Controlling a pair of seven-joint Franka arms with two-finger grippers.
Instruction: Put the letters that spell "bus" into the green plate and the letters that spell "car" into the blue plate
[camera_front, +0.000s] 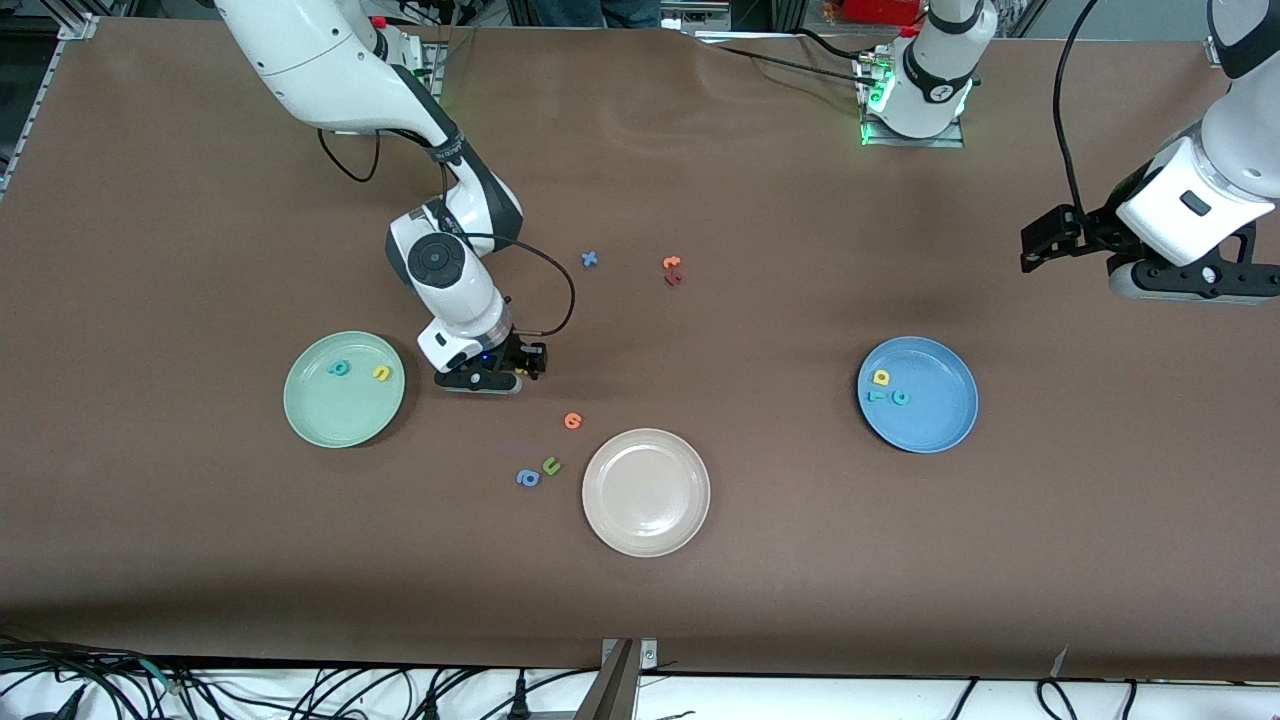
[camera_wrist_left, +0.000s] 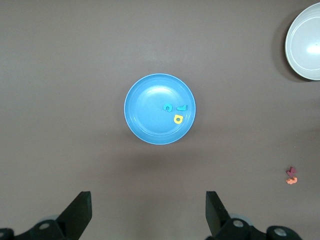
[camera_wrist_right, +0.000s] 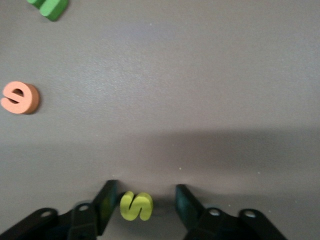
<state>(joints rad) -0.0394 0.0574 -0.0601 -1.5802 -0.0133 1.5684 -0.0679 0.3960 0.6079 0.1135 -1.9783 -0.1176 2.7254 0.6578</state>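
Counting three plates on the table: green plate toward the right arm's end, blue plate toward the left arm's end, and a beige-pink plate between them, nearer the front camera.

I'm seeing two letters lying in the green plate: teal b and yellow u. Three are lying in the blue plate: yellow a, teal r and teal c, close together.

I'm watching the right tool sitting down at the table just beside the green plate. Its fingers are straddling the yellow s. One finger is touching the s and the other is showing a gap, so it is not pinching yet. The s is lying flat on the table.

I'm counting six more loose letters on the table. An orange letter, an olive u and a blue a are lying near the beige-pink plate. A blue x is lying farther from the camera, as is an orange letter touching a dark red letter.

The left tool is waiting up in the air near the left arm's end of the table, fingers spread wide, holding nothing.
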